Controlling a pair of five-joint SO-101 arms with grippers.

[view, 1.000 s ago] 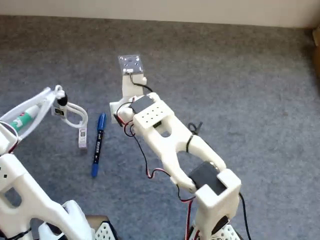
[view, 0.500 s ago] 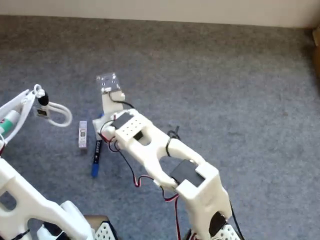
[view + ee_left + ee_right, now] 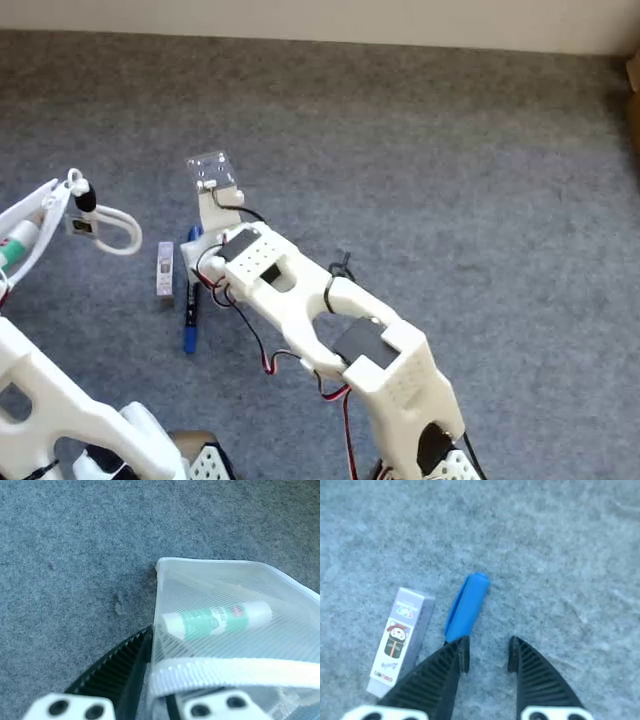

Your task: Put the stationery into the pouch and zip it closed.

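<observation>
Blue pen point(image 3: 466, 607) lies just outside the right arm's parted jaws, beside one tip.

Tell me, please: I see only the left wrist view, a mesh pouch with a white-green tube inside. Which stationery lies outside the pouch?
Observer: A blue pen and a small grey box lie side by side on the carpet.
Operator: Where is the right gripper?
Observer: The right gripper is open over the pen, but the pen is not between its jaws.
Operator: And the pouch?
Observer: In the high view the mesh pouch is left of the box, apart from it.
</observation>
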